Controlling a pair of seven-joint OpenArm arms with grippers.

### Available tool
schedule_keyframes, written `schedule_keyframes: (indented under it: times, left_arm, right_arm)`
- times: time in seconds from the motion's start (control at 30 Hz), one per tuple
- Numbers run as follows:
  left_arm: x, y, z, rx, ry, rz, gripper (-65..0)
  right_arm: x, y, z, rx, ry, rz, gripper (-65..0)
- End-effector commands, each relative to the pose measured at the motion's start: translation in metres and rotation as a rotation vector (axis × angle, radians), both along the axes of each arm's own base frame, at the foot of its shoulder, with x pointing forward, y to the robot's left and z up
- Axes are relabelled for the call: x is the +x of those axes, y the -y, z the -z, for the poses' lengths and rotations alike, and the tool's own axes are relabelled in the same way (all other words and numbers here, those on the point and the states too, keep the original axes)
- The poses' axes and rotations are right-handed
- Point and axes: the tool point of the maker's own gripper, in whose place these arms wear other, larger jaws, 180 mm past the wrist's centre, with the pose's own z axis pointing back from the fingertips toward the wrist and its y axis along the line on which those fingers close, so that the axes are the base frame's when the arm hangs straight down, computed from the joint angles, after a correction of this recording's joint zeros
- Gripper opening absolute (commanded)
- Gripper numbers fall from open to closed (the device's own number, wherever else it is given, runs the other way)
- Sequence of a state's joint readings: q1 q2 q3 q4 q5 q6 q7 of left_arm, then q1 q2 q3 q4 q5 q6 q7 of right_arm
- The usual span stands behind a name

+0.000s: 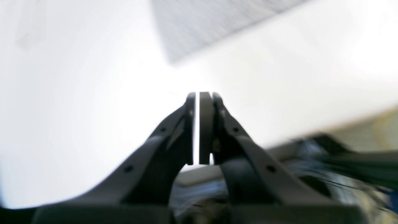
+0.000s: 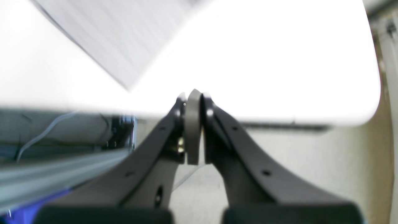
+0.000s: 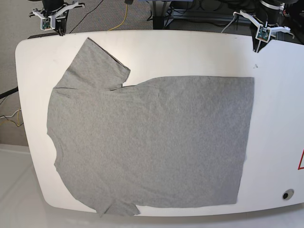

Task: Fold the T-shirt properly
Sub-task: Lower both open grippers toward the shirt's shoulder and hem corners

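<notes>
The heather-grey T-shirt (image 3: 152,142) lies spread flat on the white table (image 3: 280,114), neck to the left and hem to the right. One sleeve points to the back left, and the other lies at the front edge. My left gripper (image 3: 258,46) hangs shut and empty at the table's back right, off the shirt's hem corner. In the left wrist view its fingers (image 1: 197,95) stand almost together, with a shirt corner (image 1: 202,25) beyond them. My right gripper (image 3: 60,28) is shut and empty at the back left, behind the sleeve. The right wrist view shows it (image 2: 193,93) above the table edge, near the shirt (image 2: 118,37).
A small dark hole (image 3: 287,194) sits in the table's front right corner, and a red mark (image 3: 301,160) shows at the right edge. Cables and stands (image 3: 190,9) lie on the floor behind the table.
</notes>
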State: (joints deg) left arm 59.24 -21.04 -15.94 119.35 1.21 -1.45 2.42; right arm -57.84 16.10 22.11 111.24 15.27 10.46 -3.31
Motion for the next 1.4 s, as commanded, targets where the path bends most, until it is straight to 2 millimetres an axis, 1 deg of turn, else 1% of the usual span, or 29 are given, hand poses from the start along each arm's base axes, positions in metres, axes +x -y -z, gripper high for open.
schedule_keyframes:
  times: [0.0,0.07,0.13,0.27,0.33,0.4,0.47,0.53,0.67,0.73,0.87,0.93,1.0,1.13,1.27,1.33,1.37]
  left_arm:
    - [0.003,0.0,-0.008,0.014,0.02,0.009,-62.2]
    - [-0.001,-0.006,-0.001,0.021,0.005,-0.013,-61.6]
    - [-0.001,-0.009,0.001,0.025,0.004,-0.021,-61.4]
    - [0.001,-0.012,0.001,0.031,0.009,-0.03,-60.2]
    - [0.004,-0.013,-0.001,0.035,0.023,-0.029,-58.9]
    - [0.015,-0.008,-0.013,0.026,0.078,-0.009,-54.9]
    - [0.018,-0.007,-0.016,0.024,0.097,-0.004,-51.6]
    - [0.021,-0.006,-0.019,0.019,0.116,0.002,-48.4]
    - [0.025,0.0,-0.023,0.003,0.137,0.02,-44.2]
    - [0.028,0.013,-0.019,-0.047,0.122,0.067,-40.5]
    - [0.031,0.029,-0.018,-0.111,0.105,0.126,-38.2]
    - [0.034,0.033,-0.019,-0.133,0.106,0.138,-37.7]
    - [0.055,0.03,-0.029,-0.152,0.15,0.121,-35.6]
    - [0.063,0.026,-0.032,-0.14,0.167,0.1,-33.7]
    - [0.067,0.024,-0.034,-0.127,0.18,0.09,-31.9]
    - [0.064,0.011,-0.028,-0.096,0.168,0.03,-31.2]
    - [0.064,0.01,-0.029,-0.092,0.171,0.025,-31.4]
  right_arm:
    - [0.009,0.0,-0.012,-0.021,0.022,-0.02,-62.8]
    - [0.019,-0.005,-0.016,-0.023,0.02,-0.043,-59.9]
    - [0.023,-0.007,-0.017,-0.024,0.019,-0.048,-57.4]
    - [0.031,-0.007,-0.02,-0.027,0.026,-0.047,-49.7]
    - [0.035,-0.008,-0.021,-0.03,0.036,-0.047,-45.0]
    - [0.049,-0.011,-0.03,-0.029,0.085,-0.034,-35.6]
    - [0.052,-0.011,-0.031,-0.03,0.093,-0.03,-33.4]
    - [0.056,-0.013,-0.032,-0.026,0.104,-0.027,-32.5]
    - [0.063,-0.014,-0.034,-0.01,0.124,-0.015,-32.6]
    - [0.068,-0.009,-0.033,0.016,0.144,0.016,-31.6]
    - [0.075,-0.007,-0.034,0.043,0.168,0.04,-32.9]
    - [0.077,-0.007,-0.034,0.054,0.172,0.047,-33.7]
    - [0.079,-0.014,-0.042,0.072,0.202,0.034,-38.2]
    - [0.078,-0.014,-0.045,0.054,0.204,0.027,-40.4]
    - [0.077,-0.014,-0.045,0.043,0.197,0.023,-40.3]
    - [0.073,-0.011,-0.038,0.031,0.163,0.035,-39.7]
    - [0.073,-0.01,-0.037,0.026,0.158,0.035,-39.4]
